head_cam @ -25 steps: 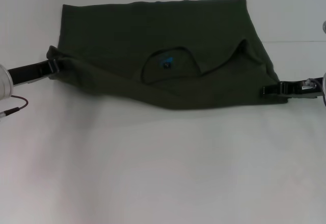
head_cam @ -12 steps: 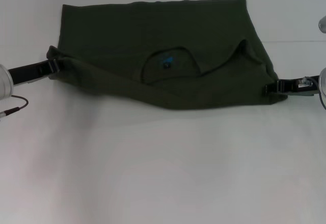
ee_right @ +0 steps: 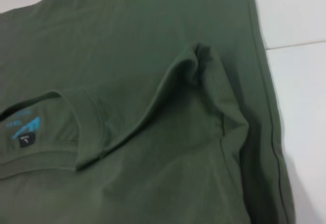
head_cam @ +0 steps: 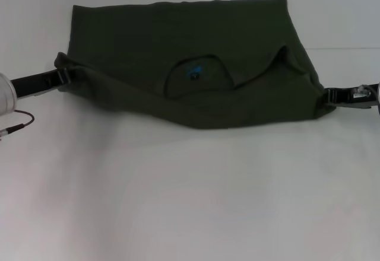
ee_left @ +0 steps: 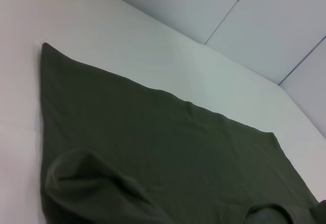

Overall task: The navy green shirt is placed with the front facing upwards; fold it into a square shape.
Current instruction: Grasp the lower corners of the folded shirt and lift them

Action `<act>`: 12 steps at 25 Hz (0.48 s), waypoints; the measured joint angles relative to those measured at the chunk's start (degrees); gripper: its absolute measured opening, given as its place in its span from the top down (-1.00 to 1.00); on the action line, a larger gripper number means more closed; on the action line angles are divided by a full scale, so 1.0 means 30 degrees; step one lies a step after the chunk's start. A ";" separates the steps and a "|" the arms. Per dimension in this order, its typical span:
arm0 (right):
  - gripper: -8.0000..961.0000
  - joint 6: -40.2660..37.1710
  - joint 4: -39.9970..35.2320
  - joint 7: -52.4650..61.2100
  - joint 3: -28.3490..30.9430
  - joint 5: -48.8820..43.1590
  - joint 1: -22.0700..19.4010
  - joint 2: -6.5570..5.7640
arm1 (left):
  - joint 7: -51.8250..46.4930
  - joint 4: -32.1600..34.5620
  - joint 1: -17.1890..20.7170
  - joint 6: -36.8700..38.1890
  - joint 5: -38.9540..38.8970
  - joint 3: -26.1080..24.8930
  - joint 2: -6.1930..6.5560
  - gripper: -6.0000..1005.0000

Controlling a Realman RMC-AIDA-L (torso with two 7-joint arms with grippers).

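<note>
On a white table (head_cam: pixel 190 196) before pale walls, the dark green shirt (head_cam: pixel 178 65) was seen folded at 12 o'clock, gripped at 9 by the left gripper (head_cam: pixel 63 76), while the right gripper (head_cam: pixel 328 96) at 3 touched its edge, jaws not discernible; the blue label (ee_right: pixel 24 130) was shown clearly only by the right wrist view.

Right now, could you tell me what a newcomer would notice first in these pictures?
The dark green shirt lies spread across the far half of the white table, its neck opening showing a blue-printed label. The left gripper and right gripper sit at the shirt's two side edges.
</note>
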 joint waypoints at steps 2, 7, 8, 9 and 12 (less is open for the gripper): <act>0.80 -0.0296 -0.0112 0.0000 0.0114 0.0011 -0.0015 -0.0021 | -0.0027 -0.0001 0.0001 0.0090 0.0001 0.0071 0.0041 0.93; 0.94 -0.2284 -0.1108 0.0000 0.0456 0.0018 -0.0300 -0.0040 | -0.0144 0.0227 0.0014 0.1481 0.0219 0.0154 0.0326 0.93; 0.94 -0.3133 -0.1543 0.0000 0.0583 0.0016 -0.0470 -0.0037 | -0.0204 0.0390 0.0080 0.2146 0.0272 0.0150 0.0426 0.93; 0.94 -0.4146 -0.2089 0.0000 0.0707 0.0017 -0.0688 -0.0021 | -0.0368 0.0671 0.0182 0.3011 0.0424 0.0146 0.0532 0.93; 0.94 -0.7564 -0.3945 0.0000 0.1114 0.0038 -0.1590 0.0038 | -0.1260 0.1832 0.0513 0.5520 0.1458 0.0100 0.0813 0.93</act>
